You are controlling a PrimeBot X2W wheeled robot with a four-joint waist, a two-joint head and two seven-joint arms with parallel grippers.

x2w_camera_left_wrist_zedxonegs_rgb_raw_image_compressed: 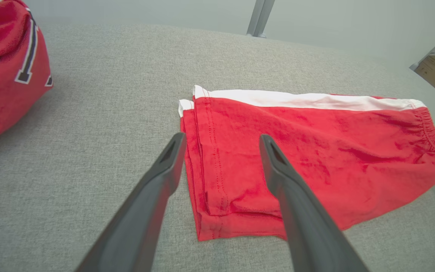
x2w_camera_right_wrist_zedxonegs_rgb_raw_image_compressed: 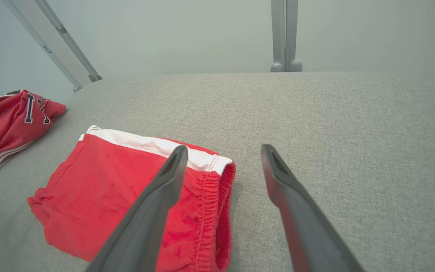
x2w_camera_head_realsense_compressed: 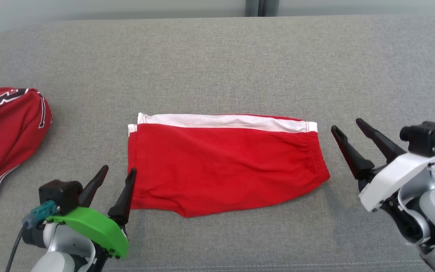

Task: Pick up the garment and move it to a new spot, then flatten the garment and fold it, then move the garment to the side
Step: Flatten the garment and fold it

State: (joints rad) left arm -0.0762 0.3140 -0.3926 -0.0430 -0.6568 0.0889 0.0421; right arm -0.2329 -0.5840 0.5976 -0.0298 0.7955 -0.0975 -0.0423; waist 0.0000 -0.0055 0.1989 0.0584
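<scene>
The left gripper (x2w_camera_head_realsense_compressed: 119, 170) stands open and empty at the lower left, its inner finger just at the hem end of the shorts (x2w_camera_head_realsense_compressed: 225, 162), with a crumpled jersey (x2w_camera_head_realsense_compressed: 10, 139) farther left near the edge of the tabletop (x2w_camera_head_realsense_compressed: 217, 56). The shorts lie folded and fairly flat in the middle, white stripe along the far edge and waistband to the right. The right gripper (x2w_camera_head_realsense_compressed: 347, 125) is also open and empty, just beside the waistband without touching it. What seems left is the move to the side, and that is where the fold could be lost. At the hem the layers sit stacked and slightly offset, so a pinch that catches only the top one would peel the shorts open. Lifting one end ahead of the other would skew them, and dragging across the cloth-covered top would bunch them. Carried too far left, they could land on the jersey. Count: one jersey, two grippers, one pair of shorts.
</scene>
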